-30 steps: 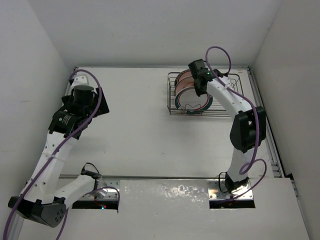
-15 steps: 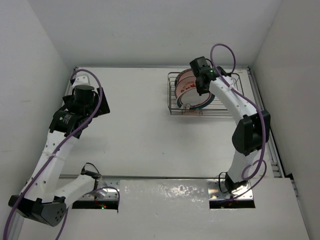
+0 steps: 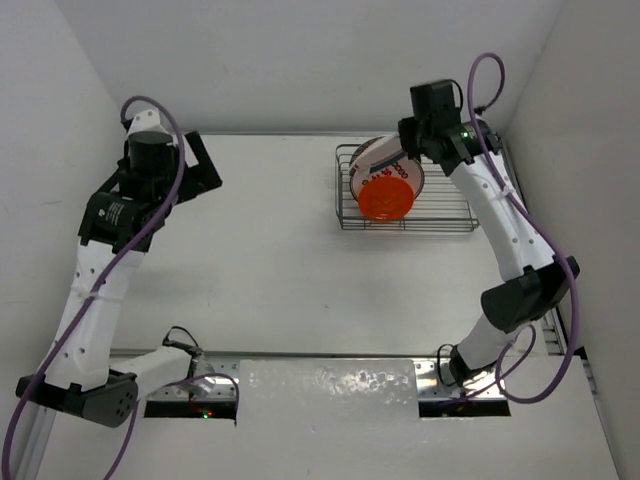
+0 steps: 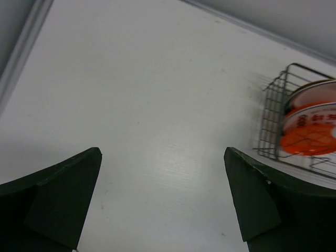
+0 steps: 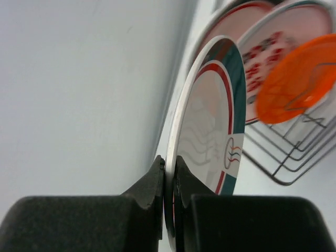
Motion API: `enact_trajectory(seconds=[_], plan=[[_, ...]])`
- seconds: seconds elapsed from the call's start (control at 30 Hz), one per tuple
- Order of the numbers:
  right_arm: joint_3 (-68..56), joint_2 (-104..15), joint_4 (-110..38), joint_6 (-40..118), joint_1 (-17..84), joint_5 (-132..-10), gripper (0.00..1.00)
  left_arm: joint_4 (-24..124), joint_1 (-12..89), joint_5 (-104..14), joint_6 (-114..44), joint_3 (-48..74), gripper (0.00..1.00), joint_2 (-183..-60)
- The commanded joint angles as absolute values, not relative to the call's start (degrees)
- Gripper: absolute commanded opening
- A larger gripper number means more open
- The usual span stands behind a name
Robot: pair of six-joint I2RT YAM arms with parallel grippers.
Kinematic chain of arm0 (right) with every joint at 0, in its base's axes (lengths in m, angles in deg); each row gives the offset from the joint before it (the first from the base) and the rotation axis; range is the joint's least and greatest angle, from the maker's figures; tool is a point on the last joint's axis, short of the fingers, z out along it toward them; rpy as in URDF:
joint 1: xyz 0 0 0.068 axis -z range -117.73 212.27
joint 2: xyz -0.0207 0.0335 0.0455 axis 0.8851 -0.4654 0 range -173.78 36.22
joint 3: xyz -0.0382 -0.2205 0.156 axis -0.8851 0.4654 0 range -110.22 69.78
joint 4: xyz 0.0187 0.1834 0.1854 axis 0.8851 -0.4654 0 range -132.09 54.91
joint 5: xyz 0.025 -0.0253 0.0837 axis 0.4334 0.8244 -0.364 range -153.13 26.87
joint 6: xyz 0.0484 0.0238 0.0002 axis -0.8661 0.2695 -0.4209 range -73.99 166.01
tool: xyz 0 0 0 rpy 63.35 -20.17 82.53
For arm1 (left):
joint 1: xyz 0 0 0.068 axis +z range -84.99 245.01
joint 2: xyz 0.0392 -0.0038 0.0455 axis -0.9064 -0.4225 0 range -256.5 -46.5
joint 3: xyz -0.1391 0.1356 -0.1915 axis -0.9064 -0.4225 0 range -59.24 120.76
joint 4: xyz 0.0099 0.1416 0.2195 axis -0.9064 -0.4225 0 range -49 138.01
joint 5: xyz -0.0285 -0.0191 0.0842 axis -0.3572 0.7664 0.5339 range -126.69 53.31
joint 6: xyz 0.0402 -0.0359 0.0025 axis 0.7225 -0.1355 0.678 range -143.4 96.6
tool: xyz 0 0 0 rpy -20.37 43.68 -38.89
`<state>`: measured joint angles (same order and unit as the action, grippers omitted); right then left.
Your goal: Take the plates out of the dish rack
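The plates (image 3: 383, 180), round white ones with coloured rim bands plus a smaller bright orange plate (image 3: 386, 198), are all gathered at the far right of the pale desk (image 3: 270, 260), in or just over the rectangular silvery wire dish rack (image 3: 445, 226). I see none set down on the desk, so I judge the unloading barely begun, with every plate left to move. At the left, my left pincer (image 3: 197, 168) hangs over the desk's far left corner, released wide and holding nothing. Its wrist view shows my dark fingers (image 4: 58, 199) spread apart, and gives a blurred side-on look at the dish rack's corner, with the orange plate upright against a white one, which the overhead view flattens. Further right, the overhead view places my right pincer (image 3: 405, 150) at the dish rack's far edge but hides what the jaws do. Only the right wrist view settles that: my right pincer is clenched on the rim of a white plate with a teal-and-red band (image 5: 210, 131), the edge pinched between the fingertips. More white plates and the orange plate stand behind it. Whether the gripped plate's lower edge has cleared the prongs, I cannot tell.
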<state>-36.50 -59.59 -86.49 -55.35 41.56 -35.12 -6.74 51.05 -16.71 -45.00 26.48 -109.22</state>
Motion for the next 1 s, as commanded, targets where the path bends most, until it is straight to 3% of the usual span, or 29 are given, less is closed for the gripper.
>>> enact_trajectory(seconds=[0.0, 0.1, 0.13, 0.2, 0.27, 0.3, 0.37, 0.43, 0.53, 0.73, 0.97], plan=[[-45.3, -61.1, -68.5, -36.0, 41.5, -47.4, 0.0, -6.0, 50.3, -23.6, -50.5, 34.5, 1.0, -112.9], [-62.8, -75.4, -72.5, -15.1, 41.3, -67.6, 0.0, -6.5, 50.3, -26.9, -55.3, 42.5, 1.0, -116.4], [-75.5, -79.5, -75.8, -11.5, 41.3, -72.0, 0.0, -7.3, 50.3, -26.2, -57.0, 44.5, 1.0, -117.2], [-76.7, -82.8, -78.9, 0.1, 41.3, -85.2, 0.0, -9.6, 50.5, -24.5, -62.0, 49.6, 1.0, -119.2], [-63.9, -78.1, -79.7, 11.6, 39.1, -88.0, 0.0, -9.0, 50.8, -26.6, -63.8, 50.9, 1.0, -119.5], [-56.1, -72.6, -81.7, 23.6, 37.7, -86.0, 0.0, -8.6, 50.8, -27.7, -65.0, 50.9, 1.0, -120.0], [-52.1, -67.3, -87.5, 40.8, 32.1, -77.0, 0.0, -7.3, 50.9, -31.5, -66.7, 49.9, 1.0, -120.5], [-46.1, -64.0, -88.4, 48.2, 28.9, -73.0, 0.0, -6.6, 51.3, -34.7, -67.3, 48.4, 1.0, -121.0], [-36.6, -56.3, -84.4, 56.3, 23.8, -65.2, 0.0, -7.0, 51.5, -39.0, -67.9, 46.6, 1.0, -122.2], [-30.3, -51.1, -84.1, 68.5, 6.3, -50.9, 0.0, -9.3, 51.7, -45.5, -67.3, 40.7, 1.0, -123.3], [-16.3, -43.6, -65.4, 74.1, -2.2, -43.9, 0.0, -3.9, 51.7, -61.9, -71.5, 28.6, 0.97, -122.3]])
